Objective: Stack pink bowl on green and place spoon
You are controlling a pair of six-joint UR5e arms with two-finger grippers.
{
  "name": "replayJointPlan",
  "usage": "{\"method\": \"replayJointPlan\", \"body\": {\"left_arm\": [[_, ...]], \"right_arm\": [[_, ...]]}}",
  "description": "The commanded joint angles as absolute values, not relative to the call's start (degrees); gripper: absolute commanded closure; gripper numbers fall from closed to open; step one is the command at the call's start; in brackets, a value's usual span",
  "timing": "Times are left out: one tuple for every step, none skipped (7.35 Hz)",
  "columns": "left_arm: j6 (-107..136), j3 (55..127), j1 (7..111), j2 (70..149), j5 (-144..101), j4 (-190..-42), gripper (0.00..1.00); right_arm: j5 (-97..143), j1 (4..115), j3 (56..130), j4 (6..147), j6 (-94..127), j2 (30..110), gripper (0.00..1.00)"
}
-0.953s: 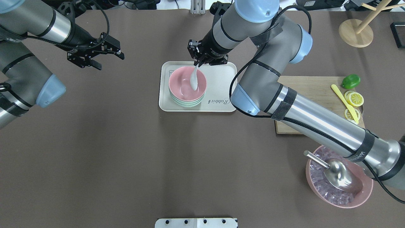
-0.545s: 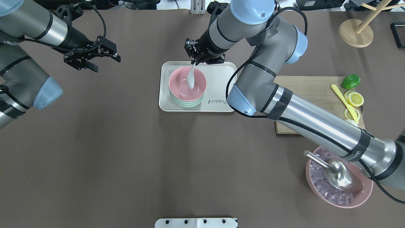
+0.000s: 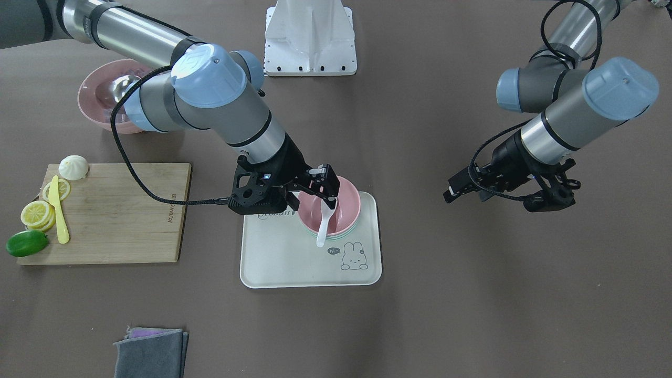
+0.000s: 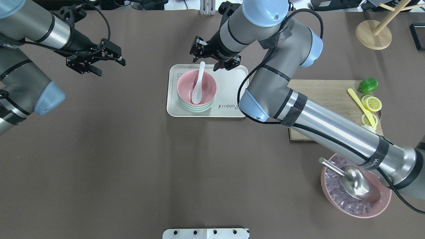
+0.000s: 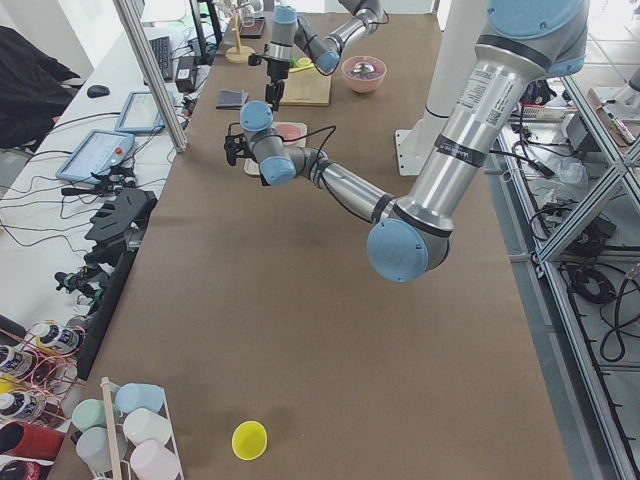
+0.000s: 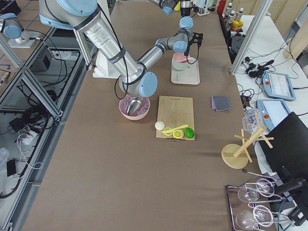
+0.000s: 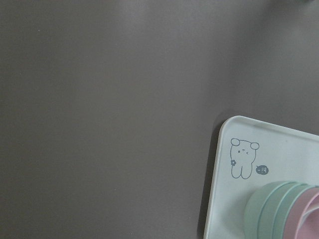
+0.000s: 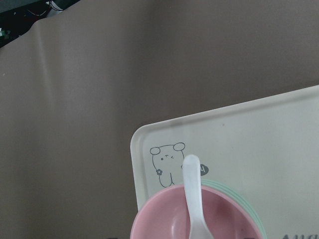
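Note:
The pink bowl (image 4: 187,87) sits nested on the stack of green bowls (image 4: 196,109) on the cream tray (image 4: 229,96). The white spoon (image 4: 197,87) lies in the pink bowl, scoop down inside and handle resting on the far rim. My right gripper (image 4: 211,59) is open and empty, just above and beyond the spoon's handle end. In the right wrist view the spoon (image 8: 194,199) lies free in the pink bowl (image 8: 159,219). My left gripper (image 4: 111,67) is open and empty over bare table, well left of the tray.
A wooden cutting board (image 4: 332,96) with lemon slices, a lime and a yellow knife lies right of the tray. A pink bowl of ice with a metal scoop (image 4: 355,189) stands at the near right. A wooden stand (image 4: 373,33) is far right. A grey cloth (image 3: 149,352) lies on the operators' side.
My right gripper has opened and let go of the spoon, which has dropped to rest in the pink bowl. The left gripper has hardly moved.

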State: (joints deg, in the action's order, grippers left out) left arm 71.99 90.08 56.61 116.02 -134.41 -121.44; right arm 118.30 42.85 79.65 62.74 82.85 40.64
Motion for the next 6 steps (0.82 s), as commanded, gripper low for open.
{"method": "replayJointPlan", "body": {"left_arm": [[71.0, 90.1, 56.8, 115.8, -131.9, -123.2, 0.02], [70.1, 90.9, 57.0, 113.6, -128.8, -125.0, 0.02], [69.3, 91.1, 58.2, 111.2, -124.8, -125.6, 0.02], [64.9, 91.4, 59.7, 109.4, -121.8, -125.6, 0.02], [59.4, 93.1, 63.5, 105.8, -121.8, -125.4, 0.02], [45.6, 93.8, 68.6, 101.3, -123.0, -125.2, 0.02]], "right_arm": [[120.4, 45.2, 83.0, 67.4, 78.9, 42.6, 0.00], [121.4, 47.4, 90.5, 75.2, 71.4, 48.0, 0.00], [121.5, 50.0, 97.1, 86.5, 59.8, 52.5, 0.00], [121.2, 53.6, 100.5, 98.1, 47.6, 54.5, 0.00], [120.6, 57.6, 102.6, 105.2, 36.8, 57.4, 0.00], [121.1, 62.4, 105.1, 107.0, 25.1, 63.7, 0.00]]}}
